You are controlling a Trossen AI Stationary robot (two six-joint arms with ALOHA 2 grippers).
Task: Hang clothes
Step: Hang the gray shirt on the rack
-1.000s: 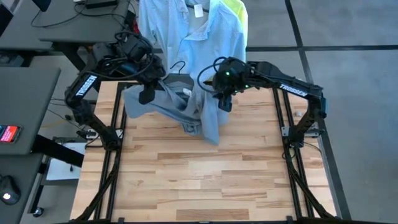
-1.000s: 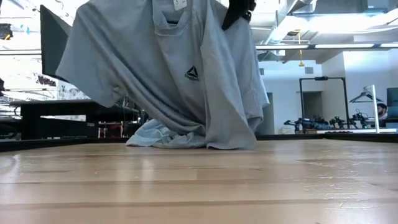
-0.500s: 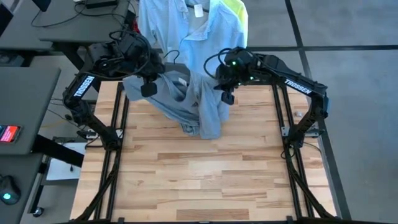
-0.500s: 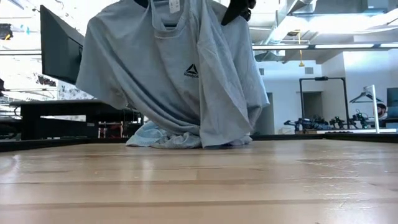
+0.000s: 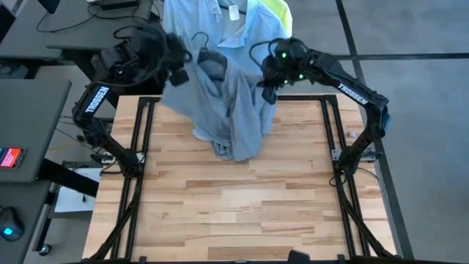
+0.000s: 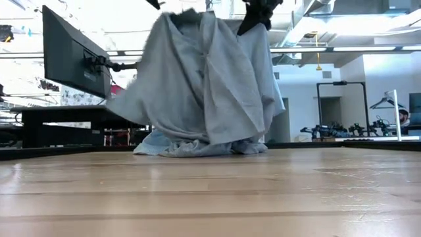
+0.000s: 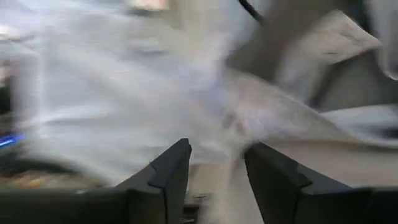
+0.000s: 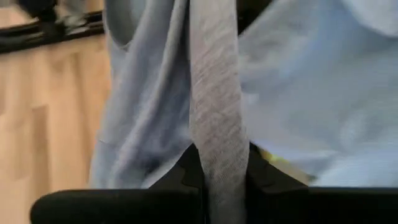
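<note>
The grey T-shirt (image 5: 223,110) hangs bunched in folds above the table's far edge, and its lower end (image 6: 197,146) rests on the wood. A dark hanger (image 5: 211,64) sits in its collar, hook up. My right gripper (image 5: 267,92) is shut on the shirt's right side. My left gripper (image 5: 179,73) stands at the shirt's left shoulder with its fingers apart (image 7: 217,149); blurred cloth lies just ahead of them, and I cannot tell whether they touch it. The pale blue shirt (image 5: 220,26) and the neon-yellow T-shirt (image 5: 282,15) hang beyond the far edge. My right gripper pinches a gathered strip of the grey T-shirt's cloth (image 8: 214,140) between its two fingers, several layers bunched together. The fingers slant down from the table's right side. The shirt hangs below the hold, with its lower end on the table.
A black monitor (image 6: 72,59) on an arm stands off the table's left side. Desks (image 5: 29,110) lie to the left of the table. The near and middle parts of the wooden tabletop (image 5: 242,213) carry nothing.
Both grippers have gone up and toward the table's far edge, taking the grey T-shirt along. My left gripper has turned about. The shirt, spread wide with its chest logo showing before, now hangs gathered in narrow folds, its left sleeve drooping; its lower end has stayed on the table.
</note>
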